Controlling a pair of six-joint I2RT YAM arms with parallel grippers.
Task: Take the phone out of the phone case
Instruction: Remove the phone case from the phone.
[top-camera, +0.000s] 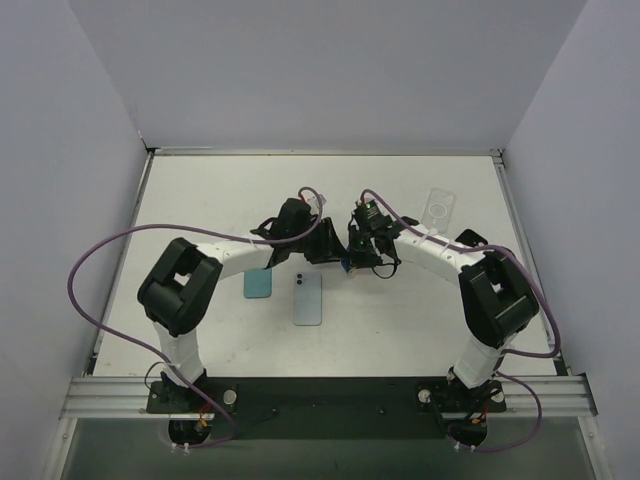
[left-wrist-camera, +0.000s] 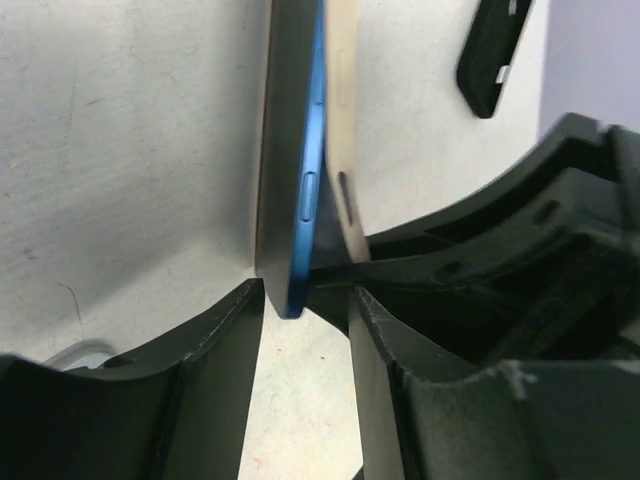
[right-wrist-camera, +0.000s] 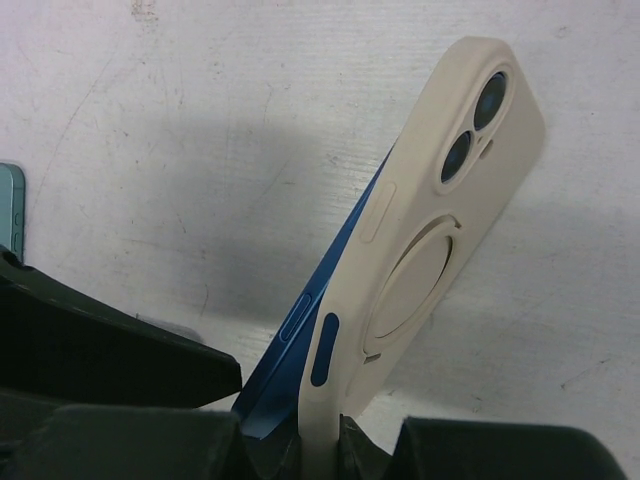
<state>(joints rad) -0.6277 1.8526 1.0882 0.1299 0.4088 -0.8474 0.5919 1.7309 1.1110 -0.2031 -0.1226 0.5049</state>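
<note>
A blue phone (right-wrist-camera: 300, 330) sits in a beige case (right-wrist-camera: 440, 220), and its lower corner is peeled out of the case. My right gripper (right-wrist-camera: 320, 448) is shut on the case's lower edge and holds it upright above the table. In the left wrist view the phone's blue edge (left-wrist-camera: 311, 180) and the case (left-wrist-camera: 343, 110) stand edge-on. My left gripper (left-wrist-camera: 305, 300) is open, and the phone's free corner sits just at its fingertips without being clamped. In the top view both grippers meet mid-table, the left (top-camera: 332, 248) beside the right (top-camera: 356, 258).
A teal phone (top-camera: 259, 284) and a light blue phone (top-camera: 308, 298) lie flat on the table near the left arm. A clear case (top-camera: 438, 208) lies at the back right. A black case (left-wrist-camera: 493, 50) lies beyond the held phone.
</note>
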